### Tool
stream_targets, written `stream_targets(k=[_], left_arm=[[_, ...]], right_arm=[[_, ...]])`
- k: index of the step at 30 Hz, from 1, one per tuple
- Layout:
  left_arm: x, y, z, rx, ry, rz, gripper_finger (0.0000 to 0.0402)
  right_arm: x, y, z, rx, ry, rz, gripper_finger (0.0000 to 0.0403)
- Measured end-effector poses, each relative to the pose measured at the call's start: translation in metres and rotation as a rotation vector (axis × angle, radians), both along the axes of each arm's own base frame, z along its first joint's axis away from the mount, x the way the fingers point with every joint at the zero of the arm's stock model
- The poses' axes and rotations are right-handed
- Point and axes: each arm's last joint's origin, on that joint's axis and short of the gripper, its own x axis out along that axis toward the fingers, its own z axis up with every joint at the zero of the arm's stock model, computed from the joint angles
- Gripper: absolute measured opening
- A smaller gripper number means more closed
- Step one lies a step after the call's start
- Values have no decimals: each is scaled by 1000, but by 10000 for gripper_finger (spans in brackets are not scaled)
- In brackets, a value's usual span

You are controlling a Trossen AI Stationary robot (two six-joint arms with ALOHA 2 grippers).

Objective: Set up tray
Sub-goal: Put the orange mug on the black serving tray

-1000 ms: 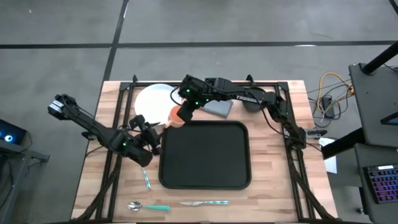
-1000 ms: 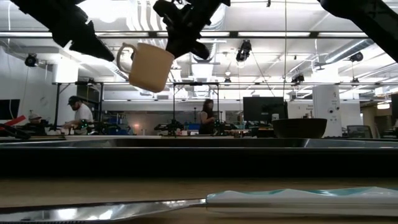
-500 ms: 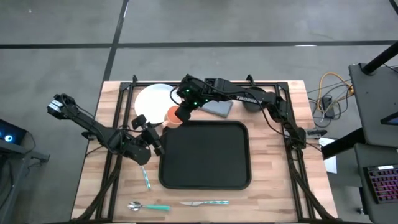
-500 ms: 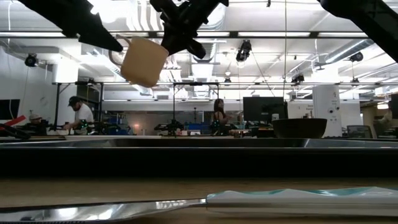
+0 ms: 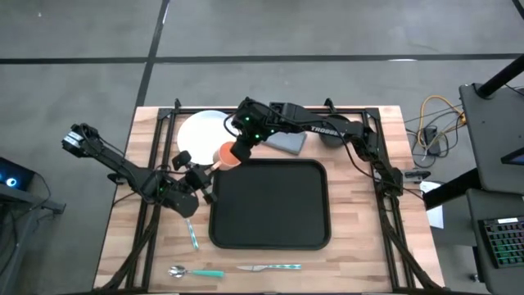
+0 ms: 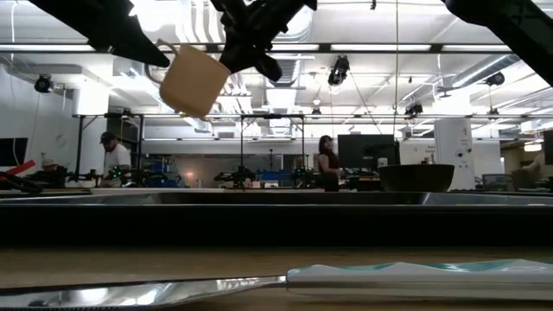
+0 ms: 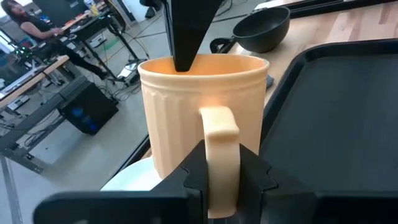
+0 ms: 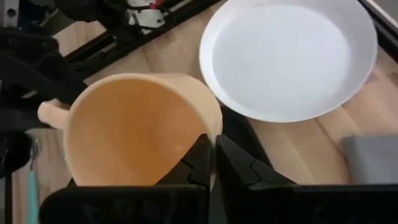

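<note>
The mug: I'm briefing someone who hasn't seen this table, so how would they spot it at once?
Find the black tray mid-table, then its far left corner beside the white plate. There the mug hangs in the air, gripped by both arms. It is the only peach-coloured, handled thing.

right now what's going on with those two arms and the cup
Both arms have hold of one peach mug, up in the air by the far left corner of the empty black tray. The right pincer pinches the mug's rim, one finger inside. The left pincer is closed on its handle. It looks like a handover. The white plate, grey napkin, dark bowl and cutlery lie on the table, off the tray.
</note>
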Motion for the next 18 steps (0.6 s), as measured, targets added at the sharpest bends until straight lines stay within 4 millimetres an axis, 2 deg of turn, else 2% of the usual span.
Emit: stream_targets(k=[10,14,18], left_arm=[[0,0,0,10,-1,5,27],[0,0,1,18,-13,18,27],[0,1,-1,23,-43,41,26]], right_arm=[[-4,2,3,-43,11,79,19],[-15,6,23,-20,-31,128,53],[-40,16,52,7,-41,164,91]])
